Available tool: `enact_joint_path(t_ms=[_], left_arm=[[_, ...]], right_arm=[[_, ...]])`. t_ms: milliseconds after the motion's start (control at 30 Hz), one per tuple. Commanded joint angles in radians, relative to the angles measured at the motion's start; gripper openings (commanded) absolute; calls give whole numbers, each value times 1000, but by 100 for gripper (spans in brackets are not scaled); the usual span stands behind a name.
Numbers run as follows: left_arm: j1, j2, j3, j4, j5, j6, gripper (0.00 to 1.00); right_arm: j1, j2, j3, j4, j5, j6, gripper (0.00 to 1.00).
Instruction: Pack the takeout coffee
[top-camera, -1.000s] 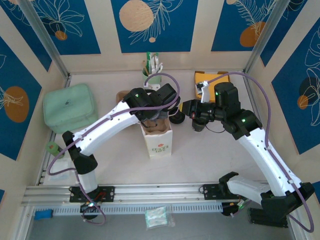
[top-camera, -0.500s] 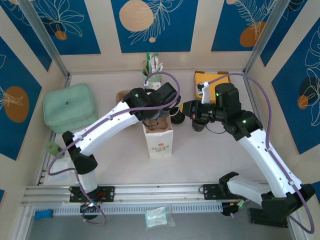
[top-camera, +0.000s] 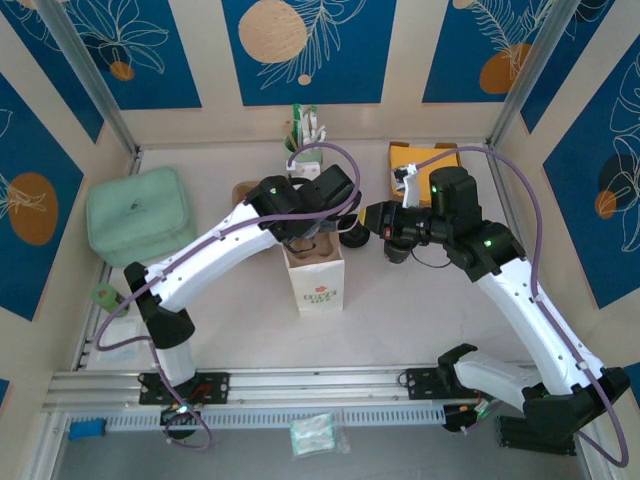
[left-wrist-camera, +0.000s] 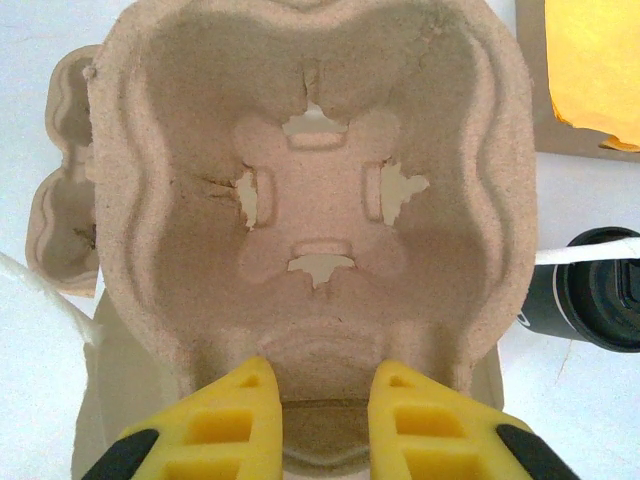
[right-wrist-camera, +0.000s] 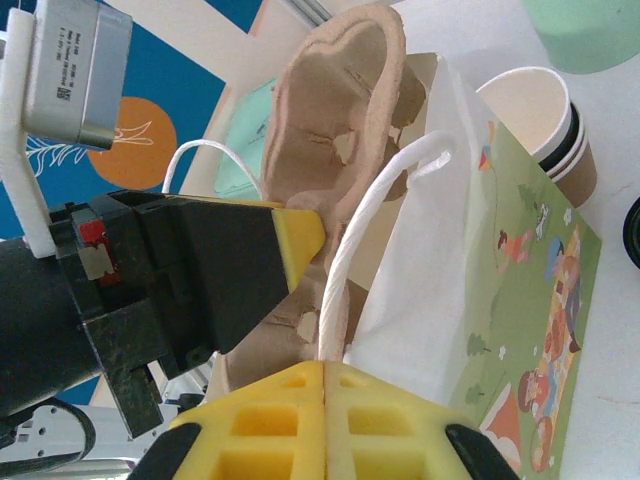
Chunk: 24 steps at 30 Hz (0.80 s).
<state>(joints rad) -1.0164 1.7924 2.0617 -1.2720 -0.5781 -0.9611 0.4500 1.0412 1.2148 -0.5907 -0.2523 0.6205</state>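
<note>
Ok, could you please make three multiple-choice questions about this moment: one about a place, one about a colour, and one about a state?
1. Where is the pulp cup carrier?
A) at the open top of the paper bag
B) on the green pouch
C) on the yellow box

2. What colour is the bag's rope handle?
A) black
B) white
C) red

3. How is the right gripper?
A) open above the table
B) shut on nothing
C) shut on the rope handle

Answers:
1 A: the left gripper holds it in the bag's mouth.
2 B: the right wrist view shows the handle white.
3 C: its jaws meet around the handle.
</note>
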Motion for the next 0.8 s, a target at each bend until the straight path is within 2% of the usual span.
enact_joint_path(t_ms=[0, 367, 767], left_arm=[[6, -28, 1, -15, -12, -4, 11], [1, -51, -114, -17, 9, -73, 9], [1, -31, -131, 5, 44, -75, 9]], right_arm=[[-6, -18, -11, 5, -25, 5, 7], [-7, -24, -9, 3, -24, 4, 7], [-7, -27, -4, 0, -23, 5, 7]])
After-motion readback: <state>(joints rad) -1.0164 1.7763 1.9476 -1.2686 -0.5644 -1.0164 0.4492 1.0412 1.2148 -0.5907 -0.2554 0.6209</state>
